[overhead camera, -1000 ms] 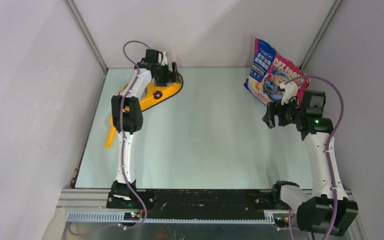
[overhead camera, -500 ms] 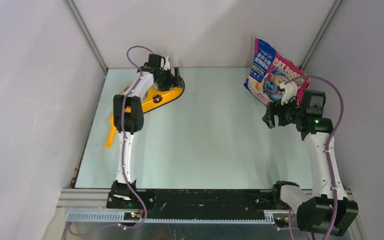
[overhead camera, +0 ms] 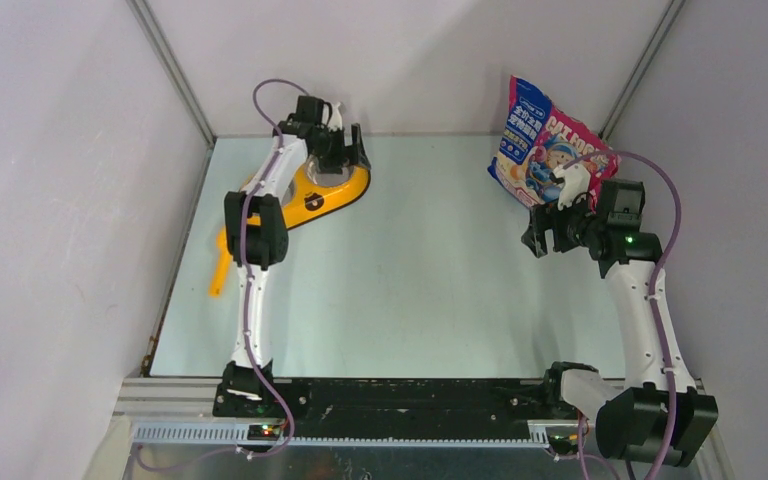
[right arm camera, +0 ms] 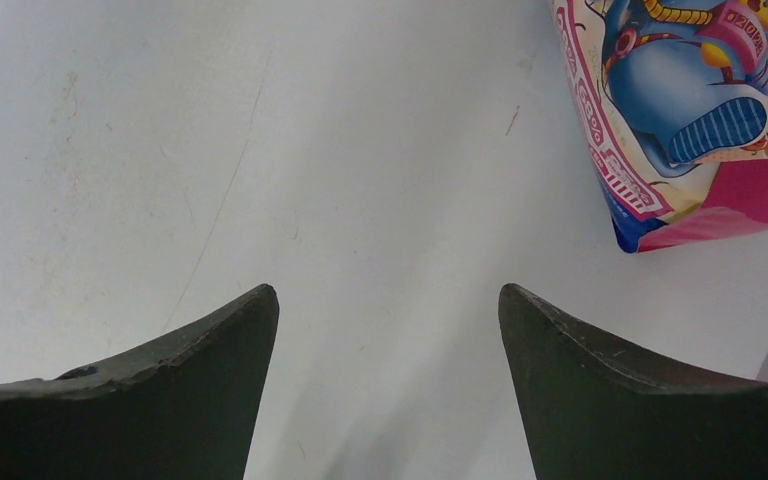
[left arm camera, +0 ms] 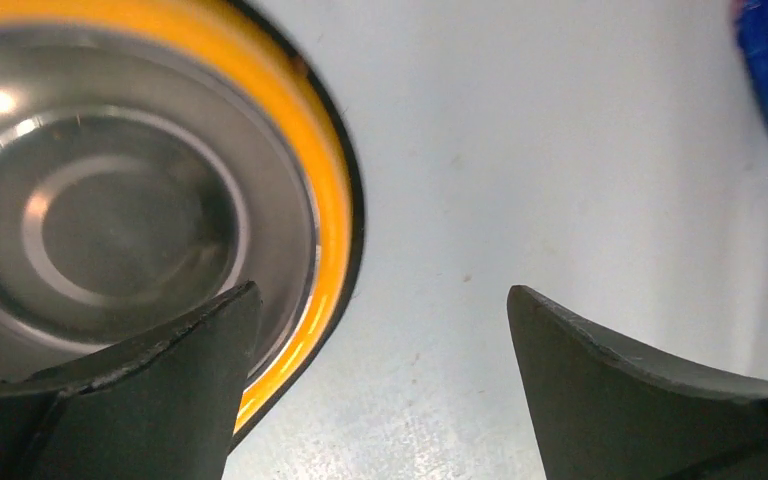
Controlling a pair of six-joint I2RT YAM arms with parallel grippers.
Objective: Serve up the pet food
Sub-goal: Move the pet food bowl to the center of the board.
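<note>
The pale table carries everything. The pet-food pouch stands propped in the far right corner, blue and pink, with its cartoon animal facing out. No kibble shows anywhere (whether its top is open I cannot tell). At far left lies the yellow double feeder, with an orange scoop handle poking out on its near side. The steel bowl under the left wrist is bare. The left gripper hangs over the feeder's right rim, jaws spread and empty. The right gripper hovers just beside the pouch's lower corner, jaws likewise spread. This looks like the approach: next, the right gripper must close firmly on the slippery pouch.
</note>
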